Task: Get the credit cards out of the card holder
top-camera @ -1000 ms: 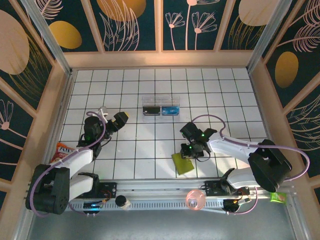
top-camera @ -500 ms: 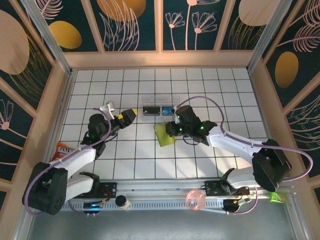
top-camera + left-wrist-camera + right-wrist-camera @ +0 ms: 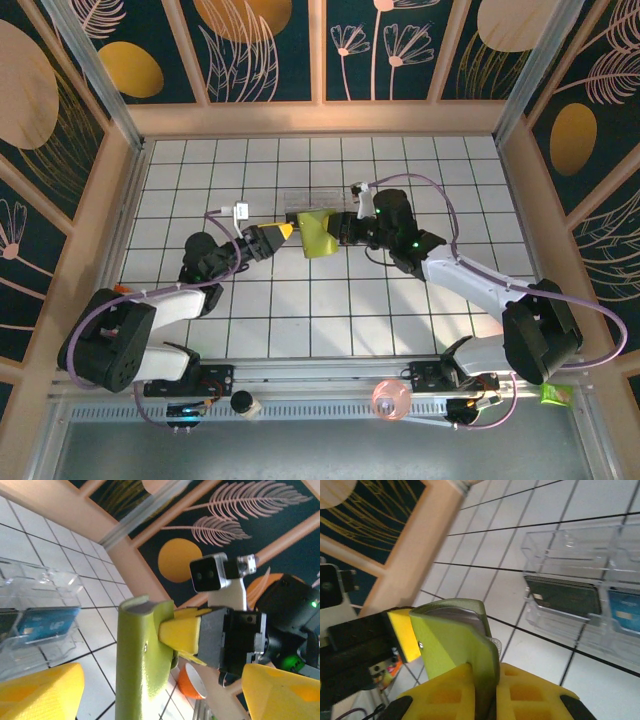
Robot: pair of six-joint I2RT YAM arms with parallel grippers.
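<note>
Card holder (image 3: 318, 236) held clear of counter (image 3: 300, 310), mid-scene, just near of clear box (image 3: 40, 625). Looks light, soft, floppy at fold (skin probably slick). Take the free flap edge. Right gripper (image 3: 344, 230): jaws narrow, pinching holder. Left gripper (image 3: 283, 232): jaws wide, flanking holder, contact unclear.

A clear plastic box (image 3: 318, 198) sat on the white gridded tabletop (image 3: 300, 310), toward 12 o'clock from its centre. One compartment held dark contents and the one beside it blue. An orange packet (image 3: 122, 291) lay at the 8 o'clock edge. Beyond the near edge, a pink ring (image 3: 390, 399) sat at 5 o'clock and a small green thing (image 3: 553, 394) at 4 o'clock. Dark floral panels (image 3: 265, 45) walled the space.
</note>
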